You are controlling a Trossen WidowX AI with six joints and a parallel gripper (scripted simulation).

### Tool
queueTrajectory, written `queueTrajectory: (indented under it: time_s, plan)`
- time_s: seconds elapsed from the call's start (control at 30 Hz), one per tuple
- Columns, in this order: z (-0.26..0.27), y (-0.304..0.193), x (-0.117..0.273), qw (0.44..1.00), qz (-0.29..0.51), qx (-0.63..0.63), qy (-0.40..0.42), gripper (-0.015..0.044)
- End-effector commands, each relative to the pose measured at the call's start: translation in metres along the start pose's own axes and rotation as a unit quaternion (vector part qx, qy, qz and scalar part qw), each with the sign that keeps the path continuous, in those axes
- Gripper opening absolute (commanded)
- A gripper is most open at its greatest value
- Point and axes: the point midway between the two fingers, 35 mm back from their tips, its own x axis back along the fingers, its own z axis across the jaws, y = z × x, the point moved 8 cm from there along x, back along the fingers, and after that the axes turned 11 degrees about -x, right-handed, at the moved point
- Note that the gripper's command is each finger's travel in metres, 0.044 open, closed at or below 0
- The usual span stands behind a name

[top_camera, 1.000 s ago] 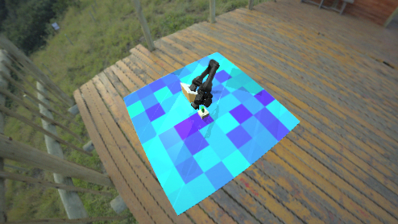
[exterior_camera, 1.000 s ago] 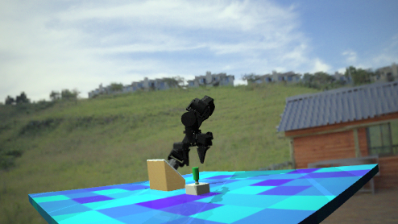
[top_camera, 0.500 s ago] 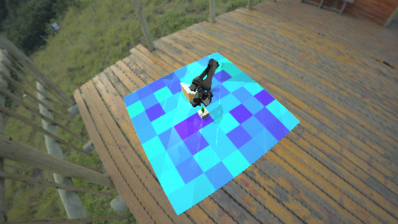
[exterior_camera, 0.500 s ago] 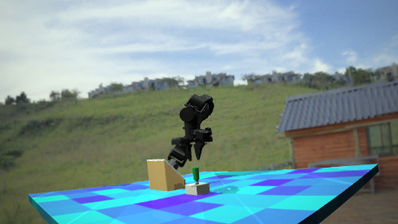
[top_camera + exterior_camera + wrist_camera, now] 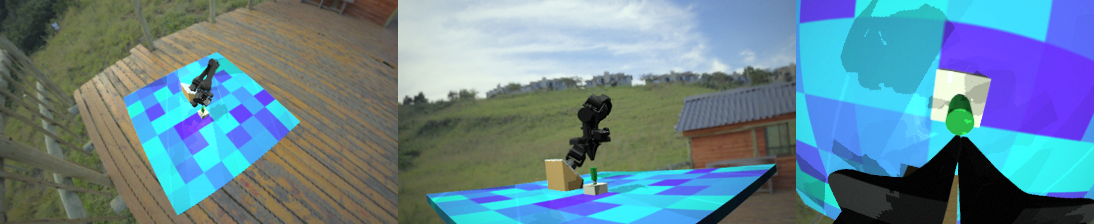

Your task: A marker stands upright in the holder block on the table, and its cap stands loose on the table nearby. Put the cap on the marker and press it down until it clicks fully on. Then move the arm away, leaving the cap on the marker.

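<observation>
The green cap [image 5: 203, 108] [image 5: 594, 173] [image 5: 960, 122] stands upright on top of the marker in the holder block. A short, paler stretch of the marker [image 5: 594, 183] shows below it; whether the cap is fully seated cannot be told. The pale holder block [image 5: 204, 115] [image 5: 595, 189] [image 5: 944, 95] sits on the checkered table. My gripper [image 5: 593, 159] [image 5: 960, 141] is shut and empty, its fingertips together. It points down and hangs above the cap, with a gap between them in the exterior view. In the wrist view the tips appear just below the cap's round top.
A tan wedge-shaped block [image 5: 187, 93] [image 5: 558, 175] with a sloping side stands beside the arm, a short way from the holder block. The checkered table [image 5: 225, 177] [image 5: 499, 217] ends in open edges.
</observation>
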Motion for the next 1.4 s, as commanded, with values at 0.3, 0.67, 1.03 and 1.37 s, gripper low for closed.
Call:
queueTrajectory:
  time_s: [0.3, 0.67, 1.03, 1.37]
  plan:
    - [0.0, 0.0, -0.014, 1.0, -0.001, -0.003, 0.0, 0.0]
    - [0.0, 0.0, -0.031, 1.0, -0.001, -0.003, 0.001, 0.0]
    - [-0.001, 0.001, -0.035, 1.0, -0.004, 0.001, -0.003, 0.0]
    - [-0.002, 0.003, 0.036, 1.0, -0.002, -0.001, -0.004, 0.0]
